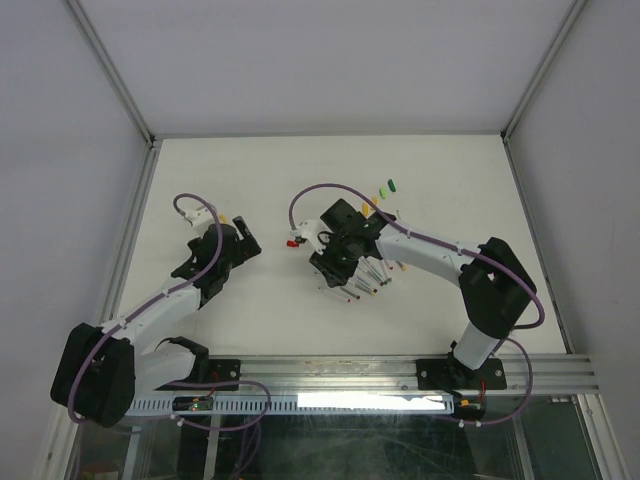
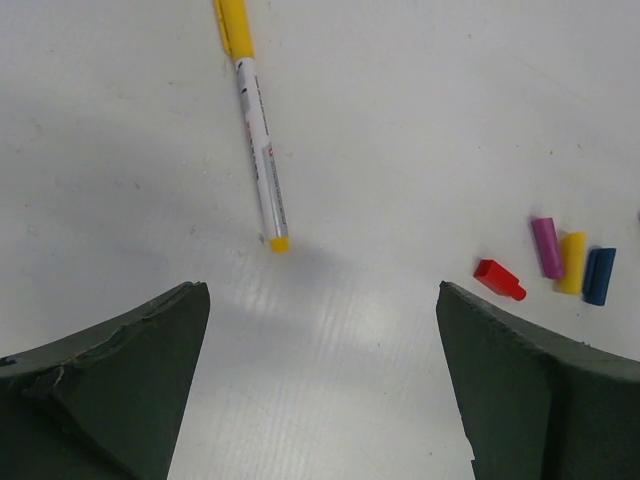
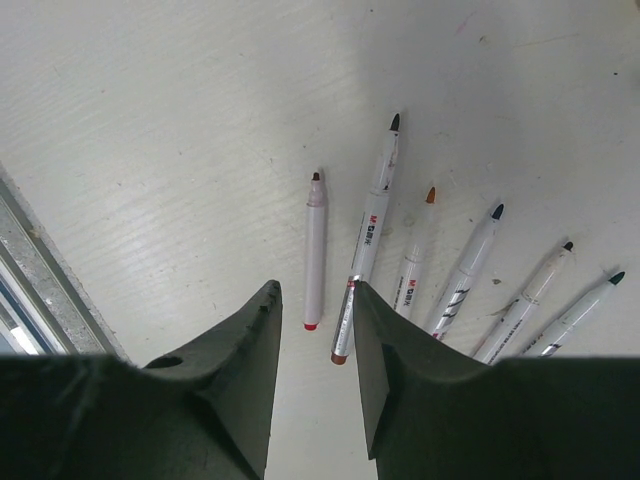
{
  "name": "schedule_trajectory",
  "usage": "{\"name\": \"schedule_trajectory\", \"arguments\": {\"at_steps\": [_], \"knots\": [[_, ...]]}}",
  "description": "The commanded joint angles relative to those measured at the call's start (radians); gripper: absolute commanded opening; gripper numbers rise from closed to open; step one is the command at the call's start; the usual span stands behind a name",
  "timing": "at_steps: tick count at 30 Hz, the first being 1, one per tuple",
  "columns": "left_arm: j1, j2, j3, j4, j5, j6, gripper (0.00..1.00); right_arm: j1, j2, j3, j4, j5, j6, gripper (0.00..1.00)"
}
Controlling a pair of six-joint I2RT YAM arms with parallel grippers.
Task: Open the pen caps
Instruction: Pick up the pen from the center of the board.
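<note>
My left gripper [image 2: 320, 335] is open and empty above the bare table; in the top view [image 1: 246, 244] it is left of centre. Ahead of it lies a white pen [image 2: 262, 160] with a yellow cap [image 2: 234, 25] still on. Loose caps lie to its right: red [image 2: 498, 279], magenta [image 2: 547, 246], yellow [image 2: 572, 262], blue [image 2: 598, 275]. My right gripper [image 3: 315, 305] is open, narrow and empty, over several uncapped pens [image 3: 368, 225]. In the top view it [image 1: 333, 268] hovers by the pens [image 1: 366, 280].
More loose caps, green [image 1: 392, 185] and yellow [image 1: 368, 207], lie behind the right gripper, and a red cap [image 1: 294, 242] lies between the arms. The metal rail [image 1: 400, 372] runs along the near edge. Grey walls enclose the table.
</note>
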Motion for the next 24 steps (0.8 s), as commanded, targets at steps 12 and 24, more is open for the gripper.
{"name": "schedule_trajectory", "arguments": {"at_steps": [12, 24], "knots": [[0.046, 0.252, 0.248, -0.136, -0.153, 0.112, 0.66, -0.013, -0.066, 0.012, 0.023, -0.033, -0.019, 0.37], [0.166, 0.541, 0.449, -0.133, -0.033, 0.175, 0.42, -0.013, -0.068, 0.011, 0.024, -0.038, -0.018, 0.37]]}}
